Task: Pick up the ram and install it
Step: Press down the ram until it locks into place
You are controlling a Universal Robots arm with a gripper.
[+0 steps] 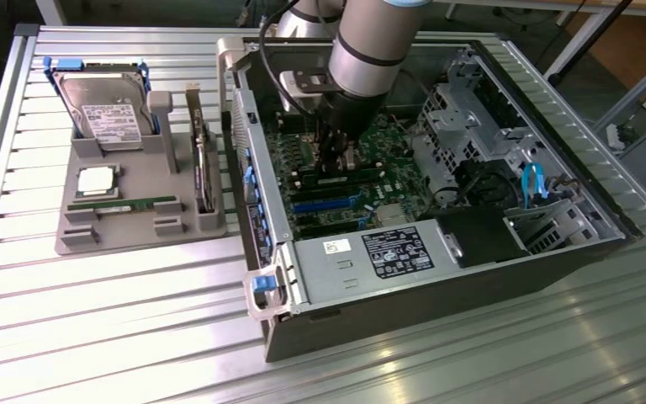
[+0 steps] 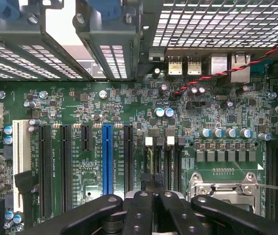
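- The ram (image 2: pixel 150 164) stands on edge in a memory slot of the motherboard (image 2: pixel 80 105). It looks light, stiff and fragile — best held by its long edges.
- The hand (image 2: pixel 151 196) is closed on its upper edge, pointing down inside the computer case (image 1: pixel 548 261) on the counter (image 1: pixel 98 320).

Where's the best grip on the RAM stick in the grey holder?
Mid-length on the RAM stick, fingers across its thin faces, coming straight down. It appears to sit on edge in the grey holder, long edge up, so the middle looks unobstructed.
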